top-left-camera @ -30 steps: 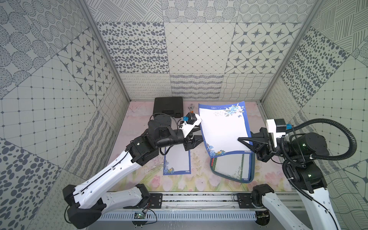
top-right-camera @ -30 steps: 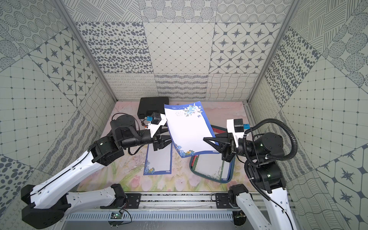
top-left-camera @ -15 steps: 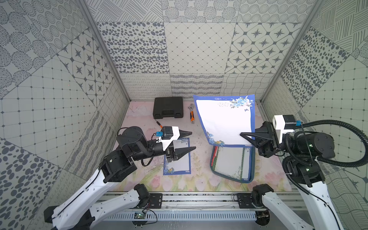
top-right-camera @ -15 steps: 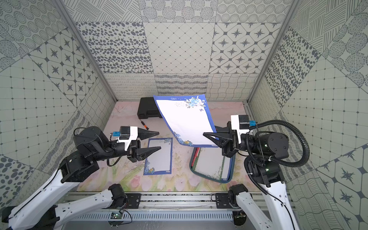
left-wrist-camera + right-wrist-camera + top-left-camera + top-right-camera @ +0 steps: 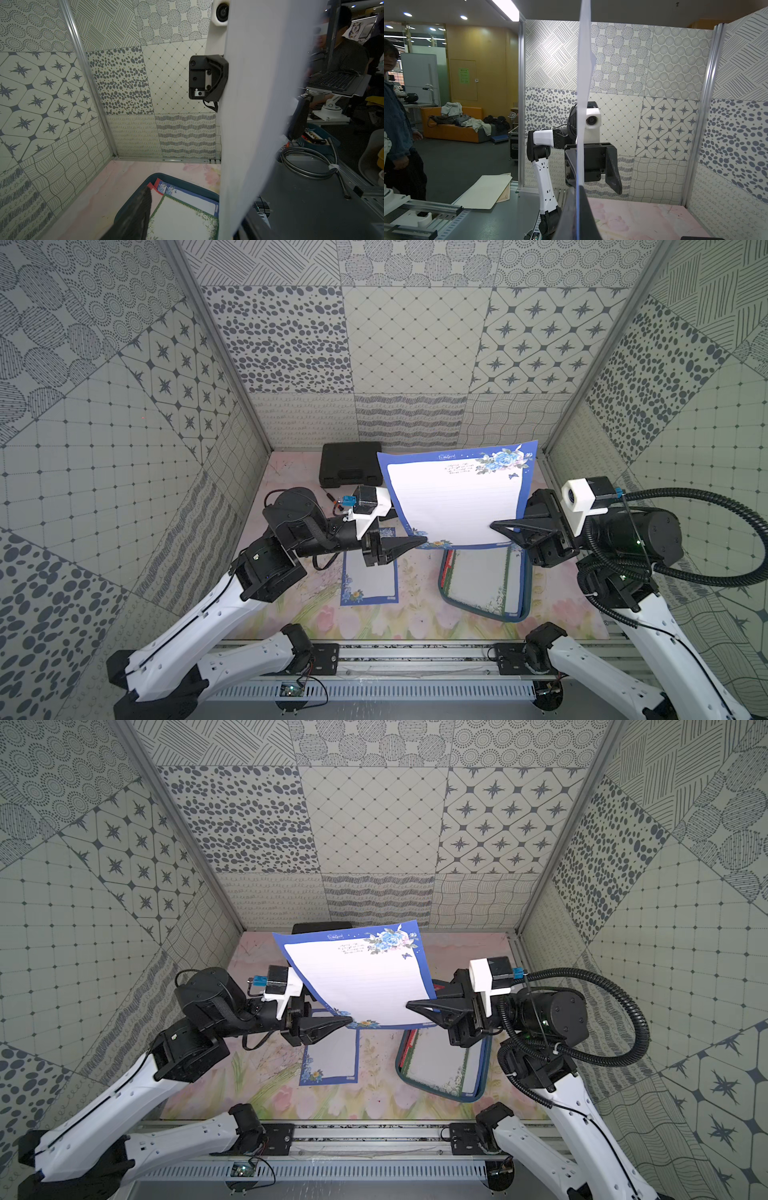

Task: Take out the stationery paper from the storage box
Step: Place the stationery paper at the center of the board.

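Since half a second ago the left gripper (image 5: 419,540) has come up from over the mat to the lower corner of the raised sheet; its jaws stand wide, one finger (image 5: 612,166) on each side of the paper, and no pinch shows; the left wrist view has the paper running between a near finger (image 5: 135,212) and a far one half hidden behind it. Opposite, the right gripper (image 5: 496,526) is clamped on the other side edge of the blue-bordered sheet (image 5: 457,497), near its lower corner, and carries it alone; in both top views the sheet (image 5: 357,977) is up off the mat and tilted, rose-printed end toward the back wall; edge-on in the right wrist view it (image 5: 583,83) stands nearly upright with a slight bend.

Below its lower edge lies the storage box (image 5: 526,593), flat on the floral mat (image 5: 415,614) on the right arm's side; inside, a green-bordered sheet (image 5: 478,580) lies on top, with a red-bordered sheet (image 5: 153,189) and a blue one (image 5: 193,199) peeking from beneath at the far end. Beside the box, apart from it, a second blue-bordered sheet (image 5: 368,580) lies flat on the mat under the left arm's wrist. Against the back wall sits a black case (image 5: 351,464), shut, partly hidden behind the raised sheet in a top view (image 5: 320,926).
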Tool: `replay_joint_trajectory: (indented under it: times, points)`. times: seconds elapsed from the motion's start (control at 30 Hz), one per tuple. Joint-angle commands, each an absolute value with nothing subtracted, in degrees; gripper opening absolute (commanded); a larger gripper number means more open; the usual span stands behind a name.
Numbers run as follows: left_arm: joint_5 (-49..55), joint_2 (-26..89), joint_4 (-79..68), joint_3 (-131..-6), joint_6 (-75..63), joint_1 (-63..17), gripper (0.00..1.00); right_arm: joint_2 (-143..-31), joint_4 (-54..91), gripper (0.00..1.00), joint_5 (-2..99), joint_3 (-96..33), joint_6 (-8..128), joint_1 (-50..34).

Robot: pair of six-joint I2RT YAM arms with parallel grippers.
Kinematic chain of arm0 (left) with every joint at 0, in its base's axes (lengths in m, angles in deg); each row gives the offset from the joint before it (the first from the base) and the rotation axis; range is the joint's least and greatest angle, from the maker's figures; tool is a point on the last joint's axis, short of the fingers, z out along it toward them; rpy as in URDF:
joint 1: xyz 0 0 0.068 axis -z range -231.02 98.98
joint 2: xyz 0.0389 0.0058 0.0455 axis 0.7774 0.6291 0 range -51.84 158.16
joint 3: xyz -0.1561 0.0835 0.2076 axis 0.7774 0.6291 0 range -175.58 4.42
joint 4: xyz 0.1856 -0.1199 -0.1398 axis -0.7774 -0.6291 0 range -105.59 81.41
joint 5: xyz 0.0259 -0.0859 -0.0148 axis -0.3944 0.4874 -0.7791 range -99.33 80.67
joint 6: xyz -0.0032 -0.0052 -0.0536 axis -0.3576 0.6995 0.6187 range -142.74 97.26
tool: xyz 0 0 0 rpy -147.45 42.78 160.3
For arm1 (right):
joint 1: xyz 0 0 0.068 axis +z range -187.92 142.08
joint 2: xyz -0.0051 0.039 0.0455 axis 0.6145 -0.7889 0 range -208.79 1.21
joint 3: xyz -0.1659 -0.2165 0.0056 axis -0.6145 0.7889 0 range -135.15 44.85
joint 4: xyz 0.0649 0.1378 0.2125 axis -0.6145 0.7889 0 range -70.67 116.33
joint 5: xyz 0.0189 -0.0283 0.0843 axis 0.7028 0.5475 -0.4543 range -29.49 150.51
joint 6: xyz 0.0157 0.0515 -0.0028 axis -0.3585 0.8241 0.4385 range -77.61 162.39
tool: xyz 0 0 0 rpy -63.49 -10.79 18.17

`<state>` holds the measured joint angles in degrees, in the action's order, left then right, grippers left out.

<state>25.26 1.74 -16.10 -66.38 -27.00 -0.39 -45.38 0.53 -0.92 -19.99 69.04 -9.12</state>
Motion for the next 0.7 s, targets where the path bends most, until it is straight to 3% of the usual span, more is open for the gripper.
replay_joint_trajectory:
  times: [0.0,0.4,0.67]
  points:
    - [30.8,2.4,-8.6,-67.3,-23.9,0.0,0.60,-45.8,-5.2,0.00,-0.6,-22.3,70.3,-7.7]
    - [35.6,-2.1,-5.7,-66.9,-22.1,0.0,0.54,-47.1,-8.2,0.00,1.6,-22.4,71.5,-2.2]
    - [36.4,-2.3,-5.1,-66.9,-21.5,0.1,0.53,-46.4,-1.1,0.00,7.2,-21.7,65.7,-0.3]
